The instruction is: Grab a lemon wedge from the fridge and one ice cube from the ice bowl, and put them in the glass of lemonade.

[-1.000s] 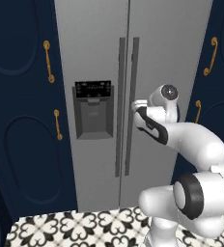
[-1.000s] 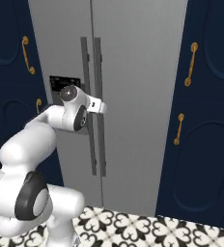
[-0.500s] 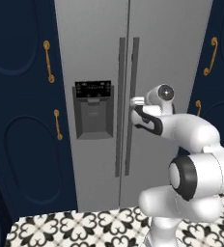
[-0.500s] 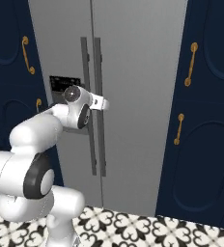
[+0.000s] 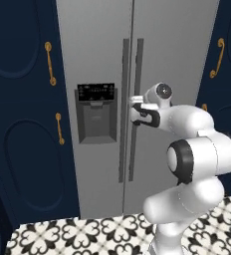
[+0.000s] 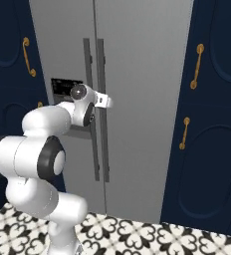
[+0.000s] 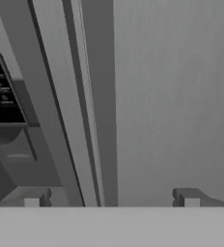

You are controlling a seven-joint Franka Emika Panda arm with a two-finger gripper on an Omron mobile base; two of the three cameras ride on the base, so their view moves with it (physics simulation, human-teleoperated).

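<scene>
The tall grey fridge (image 5: 172, 50) (image 6: 147, 74) (image 7: 181, 96) stands straight ahead with both doors closed. Its black dispenser panel (image 5: 96, 112) (image 6: 62, 88) (image 7: 3, 96) is in the left door. My gripper (image 5: 133, 107) (image 6: 106, 101) (image 7: 111, 200) is open, still a short way from the right door's long vertical handle (image 5: 136, 74) (image 6: 101, 64) (image 7: 102, 96). In the hand view the bar runs up between my widely spread fingertips (image 7: 34, 198), and nothing is gripped. The ice bowl and the glass of lemonade are out of view. The lemon wedge is hidden behind the doors.
Navy cabinets with gold handles flank the fridge, on the left (image 5: 28, 124) (image 6: 8, 60) and on the right (image 5: 227, 60) (image 6: 207, 124). The left door's handle (image 5: 123, 99) (image 6: 87, 64) runs right beside the right one. Black-and-white patterned tiles (image 5: 87, 234) (image 6: 162, 239) cover the floor.
My hand has slid a little left, closer to the right door's handle, and the elbow has swung forward. The fridge doors have not moved.
</scene>
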